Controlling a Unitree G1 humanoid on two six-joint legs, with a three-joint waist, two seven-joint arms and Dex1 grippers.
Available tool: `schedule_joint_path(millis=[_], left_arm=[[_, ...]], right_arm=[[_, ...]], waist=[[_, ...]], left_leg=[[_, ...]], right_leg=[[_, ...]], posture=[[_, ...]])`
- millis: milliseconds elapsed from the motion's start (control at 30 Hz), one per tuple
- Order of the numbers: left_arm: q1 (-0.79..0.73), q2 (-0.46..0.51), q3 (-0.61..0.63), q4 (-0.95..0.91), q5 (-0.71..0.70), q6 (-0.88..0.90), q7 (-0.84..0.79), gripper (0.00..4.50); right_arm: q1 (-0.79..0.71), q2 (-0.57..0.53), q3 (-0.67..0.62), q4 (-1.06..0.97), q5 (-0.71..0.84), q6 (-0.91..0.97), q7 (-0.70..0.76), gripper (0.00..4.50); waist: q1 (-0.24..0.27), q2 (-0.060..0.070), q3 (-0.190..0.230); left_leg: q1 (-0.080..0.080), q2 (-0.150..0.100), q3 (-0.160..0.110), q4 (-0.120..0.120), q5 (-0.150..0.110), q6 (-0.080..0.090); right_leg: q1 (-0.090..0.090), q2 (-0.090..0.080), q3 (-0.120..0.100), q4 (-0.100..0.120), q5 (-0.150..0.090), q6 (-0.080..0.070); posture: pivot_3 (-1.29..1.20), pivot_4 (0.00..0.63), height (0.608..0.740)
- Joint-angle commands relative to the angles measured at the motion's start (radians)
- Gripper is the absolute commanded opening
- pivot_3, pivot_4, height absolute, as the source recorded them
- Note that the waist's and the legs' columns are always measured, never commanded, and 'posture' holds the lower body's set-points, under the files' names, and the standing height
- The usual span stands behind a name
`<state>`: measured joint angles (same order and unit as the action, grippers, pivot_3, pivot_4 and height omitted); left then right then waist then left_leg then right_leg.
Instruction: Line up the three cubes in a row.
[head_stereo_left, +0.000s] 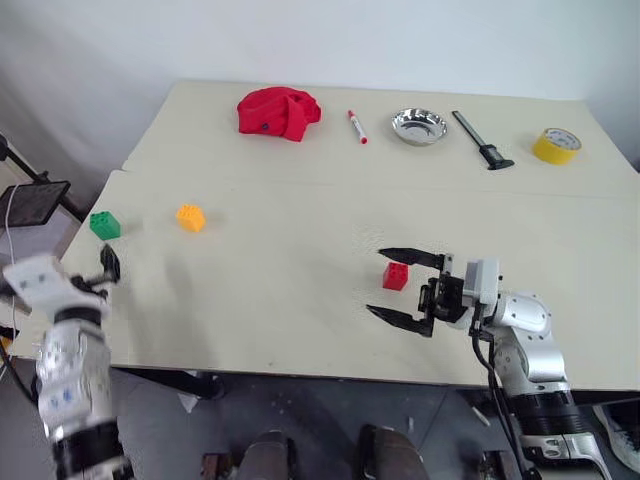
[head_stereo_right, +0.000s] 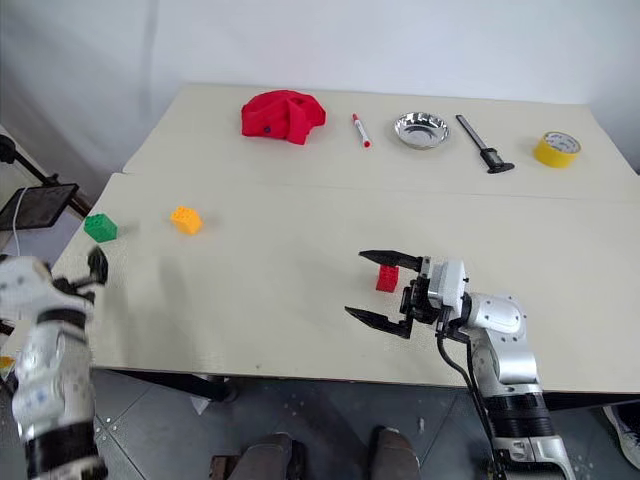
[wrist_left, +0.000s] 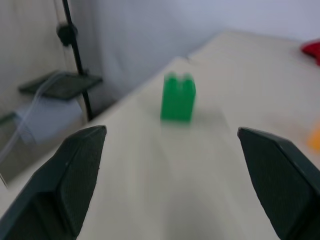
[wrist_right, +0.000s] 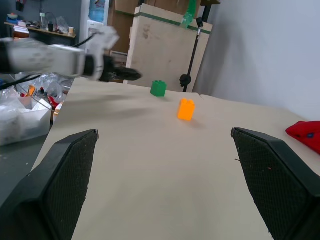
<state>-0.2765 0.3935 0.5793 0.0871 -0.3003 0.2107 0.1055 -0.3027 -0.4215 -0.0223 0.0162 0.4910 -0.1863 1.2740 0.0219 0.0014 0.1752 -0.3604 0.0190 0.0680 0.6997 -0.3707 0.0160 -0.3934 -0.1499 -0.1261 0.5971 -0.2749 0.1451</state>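
Both forearms are clad in silver-grey metal housings with rounded joints. The right gripper (head_stereo_left: 402, 291) is fitted with two black tapered fingers (wrist_right: 277, 172) whose inner pads are cross-hatched. A black cable is routed along the right forearm. The left gripper (wrist_left: 172, 165) carries matching black fingers; blue markings are seen on its forearm.

the right gripper (head_stereo_left: 404, 287) sits near the table's (head_stereo_left: 300, 290) front edge, a toy block (head_stereo_left: 396, 276) on the table below its spread fingers. far to its left lie a second block (head_stereo_left: 190, 217) and, further left, a third block (head_stereo_left: 104, 225), just ahead of the left gripper (head_stereo_left: 108, 263). well beyond the right gripper, along the far edge: cloth (head_stereo_left: 277, 112), marker (head_stereo_left: 357, 127), bowl (head_stereo_left: 419, 126), caliper (head_stereo_left: 482, 141), tape roll (head_stereo_left: 556, 146).
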Motion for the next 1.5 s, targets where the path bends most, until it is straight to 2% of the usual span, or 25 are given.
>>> schedule_joint_path(millis=[33, 133, 400, 767, 933, 1033, 1133, 1267, 1333, 1367, 1433, 1500], left_arm=[[-0.115, 0.029, -0.029, 0.157, 0.071, -0.014, 0.074, 4.5], [-0.228, 0.054, -0.065, 0.32, 0.113, -0.05, 0.09, 4.5], [-0.389, 0.128, -0.103, 0.601, 0.169, -0.148, 0.139, 4.5], [-0.47, 0.188, -0.124, 0.781, 0.148, -0.213, 0.073, 4.5], [-0.497, 0.214, -0.133, 0.853, 0.136, -0.227, -0.003, 3.36], [-0.496, 0.226, -0.141, 0.87, 0.14, -0.237, -0.042, 2.45], [-0.468, 0.221, -0.14, 0.841, 0.132, -0.235, -0.063, 1.52], [-0.386, 0.2, -0.104, 0.685, 0.037, -0.267, -0.224, 1.47], [-0.325, 0.214, -0.088, 0.583, -0.026, -0.293, -0.358, 1.47], [-0.264, 0.239, -0.064, 0.46, -0.132, -0.264, -0.532, 1.47], [-0.167, 0.27, -0.028, 0.212, -0.368, -0.105, -0.798, 1.47], [-0.089, 0.339, -0.097, 0.043, -0.448, 0.064, -0.933, 1.47]], right_arm=[[-0.014, 0.0, 0.024, -0.033, 0.01, 0.017, -0.001, 4.46], [-0.028, 0.007, 0.038, -0.048, 0.005, 0.029, -0.026, 4.46], [0.007, -0.005, 0.037, -0.095, 0.006, 0.049, -0.075, 4.46], [0.049, -0.005, 0.038, -0.138, -0.003, 0.053, -0.149, 4.46], [0.051, -0.002, 0.041, -0.138, -0.011, 0.047, -0.17, 4.5], [0.057, 0.001, 0.045, -0.14, -0.014, 0.045, -0.176, 4.5], [0.064, 0.003, 0.05, -0.146, -0.016, 0.044, -0.182, 4.5], [0.071, 0.001, 0.046, -0.152, -0.019, 0.041, -0.191, 4.5], [0.078, -0.005, 0.034, -0.157, -0.018, 0.041, -0.196, 4.5], [0.088, -0.018, 0.017, -0.162, -0.016, 0.041, -0.201, 4.5], [0.107, -0.041, -0.015, -0.171, -0.01, 0.04, -0.206, 4.5], [0.126, -0.069, -0.052, -0.174, 0.003, 0.048, -0.207, 4.5]], waist=[[-0.002, 0.0, 0.0], [-0.009, 0.0, 0.0], [-0.023, -0.001, 0.0], [-0.023, -0.002, 0.001], [-0.024, -0.002, 0.001], [-0.025, -0.002, 0.001], [-0.024, -0.002, 0.001], [-0.026, -0.002, 0.001], [-0.026, -0.002, 0.001], [-0.027, -0.002, 0.001], [-0.033, -0.002, 0.001], [-0.032, -0.003, 0.001]], left_leg=[[0.0, 0.0, 0.0, 0.0, 0.0, 0.0], [0.001, 0.0, 0.002, -0.002, 0.0, -0.001], [-0.001, 0.001, 0.006, -0.002, 0.0, -0.001], [-0.001, 0.001, 0.006, -0.002, 0.0, -0.001], [-0.001, 0.0, 0.006, -0.002, 0.0, -0.001], [-0.001, 0.0, 0.006, -0.002, 0.0, -0.001], [-0.001, 0.0, 0.006, -0.002, 0.0, -0.001], [-0.001, 0.001, 0.006, -0.002, 0.0, -0.001], [-0.001, 0.001, 0.006, -0.002, 0.0, -0.001], [-0.001, 0.001, 0.007, -0.002, 0.0, -0.001], [-0.001, 0.002, 0.008, -0.002, -0.001, -0.002], [-0.002, 0.003, 0.007, -0.002, -0.001, -0.002]], right_leg=[[0.0, 0.0, 0.0, 0.0, 0.0, 0.0], [-0.001, 0.0, -0.003, 0.0, 0.0, 0.0], [0.0, 0.0, -0.007, -0.001, 0.0, 0.0], [0.0, 0.0, -0.007, -0.001, 0.0, 0.0], [0.0, 0.0, -0.007, 0.0, 0.0, 0.0], [0.0, 0.0, -0.007, 0.0, 0.0, 0.0], [0.0, 0.0, -0.007, 0.0, 0.0, 0.0], [0.0, 0.0, -0.007, 0.0, 0.0, 0.0], [0.0, 0.0, -0.007, 0.0, 0.0, 0.0], [-0.001, 0.0, -0.007, 0.0, 0.0, 0.0], [-0.002, 0.001, -0.006, 0.0, 0.0, 0.0], [-0.002, 0.001, -0.006, -0.001, 0.0, 0.0]], posture=[[0.0, 0.15, 0.74], [0.0, 0.15, 0.74], [0.0, 0.15, 0.74], [0.0, 0.15, 0.74], [0.0, 0.15, 0.74], [0.0, 0.15, 0.74], [0.0, 0.15, 0.74], [0.0, 0.15, 0.74], [0.0, 0.15, 0.74], [0.0, 0.15, 0.74], [0.0, 0.15, 0.74], [0.0, 0.15, 0.74]])
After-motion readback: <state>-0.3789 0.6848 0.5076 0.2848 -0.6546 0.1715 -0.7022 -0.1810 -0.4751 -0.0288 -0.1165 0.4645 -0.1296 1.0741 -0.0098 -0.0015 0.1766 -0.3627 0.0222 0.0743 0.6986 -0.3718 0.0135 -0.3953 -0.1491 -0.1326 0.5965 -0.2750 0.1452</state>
